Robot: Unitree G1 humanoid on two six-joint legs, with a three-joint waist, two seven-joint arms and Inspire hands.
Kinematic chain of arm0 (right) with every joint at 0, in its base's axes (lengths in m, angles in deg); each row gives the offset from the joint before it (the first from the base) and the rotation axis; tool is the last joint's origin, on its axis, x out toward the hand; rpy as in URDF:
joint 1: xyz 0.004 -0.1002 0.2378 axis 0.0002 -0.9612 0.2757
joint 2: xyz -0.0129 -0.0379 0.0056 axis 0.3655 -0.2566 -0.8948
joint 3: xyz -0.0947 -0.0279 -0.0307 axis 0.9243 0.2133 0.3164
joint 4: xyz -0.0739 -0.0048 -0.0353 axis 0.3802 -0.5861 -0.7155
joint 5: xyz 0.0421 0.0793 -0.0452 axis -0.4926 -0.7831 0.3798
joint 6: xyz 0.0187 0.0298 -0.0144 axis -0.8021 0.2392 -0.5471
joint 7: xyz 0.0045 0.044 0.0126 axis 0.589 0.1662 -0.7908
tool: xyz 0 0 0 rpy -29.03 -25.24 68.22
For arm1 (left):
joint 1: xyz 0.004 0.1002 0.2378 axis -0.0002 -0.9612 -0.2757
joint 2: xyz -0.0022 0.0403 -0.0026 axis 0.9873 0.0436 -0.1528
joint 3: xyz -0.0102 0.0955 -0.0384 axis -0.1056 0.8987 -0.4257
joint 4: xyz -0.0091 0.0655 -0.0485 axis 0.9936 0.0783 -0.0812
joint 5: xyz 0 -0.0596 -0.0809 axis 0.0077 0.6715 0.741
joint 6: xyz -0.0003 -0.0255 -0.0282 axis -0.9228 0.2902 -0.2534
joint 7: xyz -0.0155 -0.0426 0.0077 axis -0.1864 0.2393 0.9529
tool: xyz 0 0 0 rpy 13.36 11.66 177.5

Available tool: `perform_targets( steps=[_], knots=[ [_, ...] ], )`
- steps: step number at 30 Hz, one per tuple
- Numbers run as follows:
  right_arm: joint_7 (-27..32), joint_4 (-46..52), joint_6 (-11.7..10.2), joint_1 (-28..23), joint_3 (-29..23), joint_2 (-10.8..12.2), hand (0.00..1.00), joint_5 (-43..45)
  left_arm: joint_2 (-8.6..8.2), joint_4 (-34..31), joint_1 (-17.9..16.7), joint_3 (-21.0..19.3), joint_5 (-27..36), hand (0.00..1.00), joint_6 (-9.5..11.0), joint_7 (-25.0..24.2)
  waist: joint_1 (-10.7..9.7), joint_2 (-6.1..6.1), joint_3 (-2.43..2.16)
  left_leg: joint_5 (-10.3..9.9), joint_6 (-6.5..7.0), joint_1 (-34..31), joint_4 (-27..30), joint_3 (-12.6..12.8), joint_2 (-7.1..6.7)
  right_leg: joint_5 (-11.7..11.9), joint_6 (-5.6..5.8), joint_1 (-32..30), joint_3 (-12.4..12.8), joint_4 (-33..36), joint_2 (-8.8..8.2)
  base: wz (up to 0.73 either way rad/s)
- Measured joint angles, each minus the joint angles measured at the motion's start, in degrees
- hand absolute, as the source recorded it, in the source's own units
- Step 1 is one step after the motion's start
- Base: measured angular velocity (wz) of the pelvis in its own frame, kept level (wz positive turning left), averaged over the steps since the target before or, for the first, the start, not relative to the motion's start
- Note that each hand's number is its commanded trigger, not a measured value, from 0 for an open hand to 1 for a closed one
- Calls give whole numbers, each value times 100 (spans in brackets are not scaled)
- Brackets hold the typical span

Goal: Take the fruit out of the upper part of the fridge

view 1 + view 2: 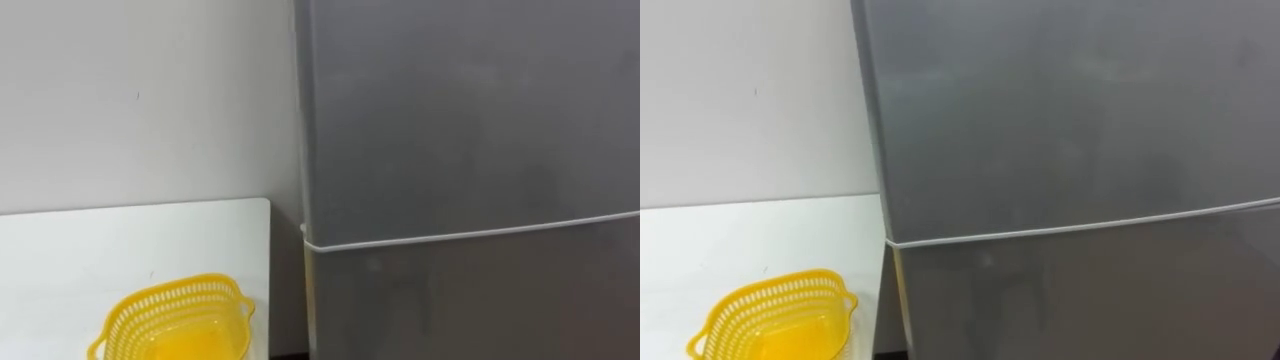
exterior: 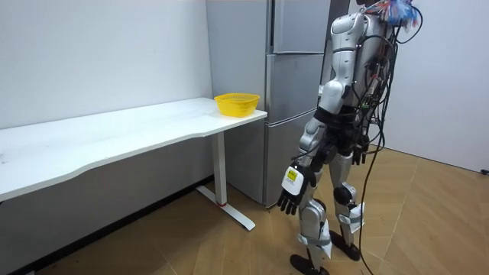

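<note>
Currently the robot stands upright on the wood floor facing the fridge (image 1: 470,150), close in front of it, with the white table (image 1: 100,240) off to its left. Upper door (image 1: 470,110) is shut and so is the lower door (image 1: 480,300); a thin pale seam runs between the two. Whatever sits in the upper compartment is hidden behind that closed door. Left hand (image 2: 289,200) hangs down beside the thigh in the room view, fingers loose and slightly bent, holding nothing and well apart from the fridge. A yellow basket (image 1: 175,320) sits on the table's corner nearest the fridge, just beside its side wall but not touching it. The basket's floor looks solid yellow; can't tell if anything lies in it. The table runs along the plain white wall (image 1: 140,100), away from the fridge.
</note>
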Motion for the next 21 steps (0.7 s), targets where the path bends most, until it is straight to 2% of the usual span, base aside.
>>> perform_targets(
  steps=[7, 10, 13, 16, 18, 19, 21],
  knots=[
    [-12, 4, 16, 6, -4, 7, 0, 81, -22, 74, -10, -7, 55, 0, -12, 47, 18, 74, -30, 0, 0, 7, 0, -2, 0, 0, 0, -3, -7, 8, -2, 0],
    [-12, 0, 23, 22, 1, 20, 0, 97, -32, 128, -41, -5, 411, 0, -28, 205, 1, 111, -38, 0, 0, 21, 0, -1, 0, 0, 0, 11, -9, 12, -4, 0],
    [-14, -43, 58, 35, 6, 35, 0, 98, -32, 273, -76, -67, 995, 0, -32, 360, 14, 113, -37, 0, 1, 37, -2, -2, -4, -1, 1, 25, -12, 14, -10, 0],
    [0, -85, 88, 38, -61, 39, 0, 86, -58, 293, -153, -402, 1600, 0, -33, 551, 16, 100, -29, 0, 1, 39, 0, -15, -5, 0, 1, 34, -19, 13, -12, 0],
    [46, -125, 121, 52, -64, 35, 0, 39, -61, 282, -140, -681, 2493, 0, -3, 850, 15, 113, -24, 0, 1, 33, 2, -46, -11, -1, 2, 32, -44, 13, -22, 2],
    [60, -142, 122, 61, -64, 35, 0, 19, -60, 274, -133, -763, 2734, 0, 4, 936, 22, 119, -23, 0, 1, 30, 1, -47, -11, -3, 5, 30, -51, 12, -23, 3],
    [102, -165, 118, 61, -110, 36, 0, -66, -49, 200, -101, -1190, 3683, 0, 98, 1323, 62, 122, -22, 0, 1, 29, -8, -32, -13, -3, 6, 26, -54, 17, -35, 0]
  ],
)
